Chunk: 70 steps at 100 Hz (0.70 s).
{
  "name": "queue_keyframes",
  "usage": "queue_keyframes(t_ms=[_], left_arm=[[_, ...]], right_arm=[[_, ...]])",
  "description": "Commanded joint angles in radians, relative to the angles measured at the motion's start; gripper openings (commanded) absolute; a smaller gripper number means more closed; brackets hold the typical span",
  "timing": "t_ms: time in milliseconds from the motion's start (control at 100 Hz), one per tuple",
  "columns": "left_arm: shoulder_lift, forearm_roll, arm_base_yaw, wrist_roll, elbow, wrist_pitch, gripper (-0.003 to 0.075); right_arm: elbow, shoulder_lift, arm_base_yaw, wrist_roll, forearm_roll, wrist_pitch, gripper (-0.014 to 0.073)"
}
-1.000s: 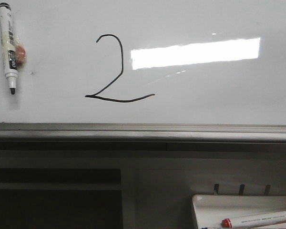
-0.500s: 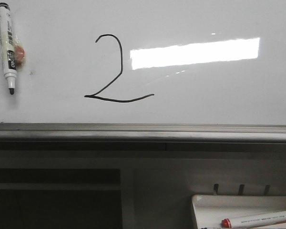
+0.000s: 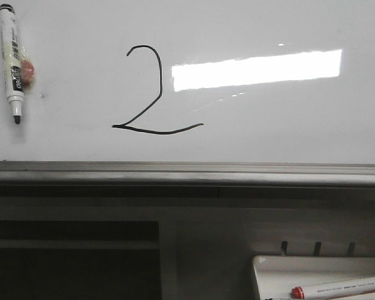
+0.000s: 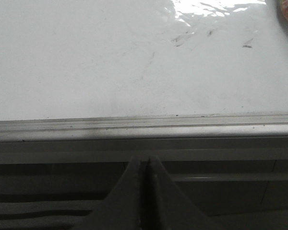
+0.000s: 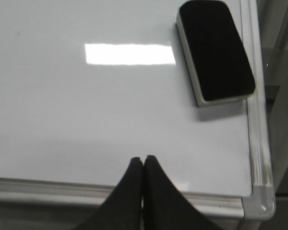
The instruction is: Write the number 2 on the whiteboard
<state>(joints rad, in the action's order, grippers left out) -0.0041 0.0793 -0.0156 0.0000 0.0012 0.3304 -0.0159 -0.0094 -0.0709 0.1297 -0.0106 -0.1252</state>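
The number 2 [image 3: 151,90] stood complete on the whiteboard [image 3: 269,125]; both grippers [image 4: 145,165] [image 5: 143,165] apparently rested closed and empty, their work done.

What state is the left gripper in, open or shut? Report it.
Shut. In the left wrist view the left gripper has its two fingers pressed together at the tips with nothing between them, in front of the whiteboard ledge.
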Motion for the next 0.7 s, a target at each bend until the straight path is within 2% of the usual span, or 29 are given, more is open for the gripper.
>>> queue_keyframes(t_ms=[0, 120, 690], left_arm=[[-0.027, -0.004, -0.008, -0.011, 0.011, -0.064, -0.0020], [-0.027, -0.004, -0.008, -0.011, 0.011, -0.064, -0.0020], [-0.027, -0.004, -0.008, -0.011, 0.011, -0.067, -0.0020]], right_arm=[[-0.025, -0.021, -0.005, -0.002, 0.005, -0.010, -0.0057], [-0.023, -0.021, -0.005, -0.002, -0.022, -0.188, -0.0057], [-0.023, -0.021, -0.005, -0.002, -0.025, -0.181, -0.0057]])
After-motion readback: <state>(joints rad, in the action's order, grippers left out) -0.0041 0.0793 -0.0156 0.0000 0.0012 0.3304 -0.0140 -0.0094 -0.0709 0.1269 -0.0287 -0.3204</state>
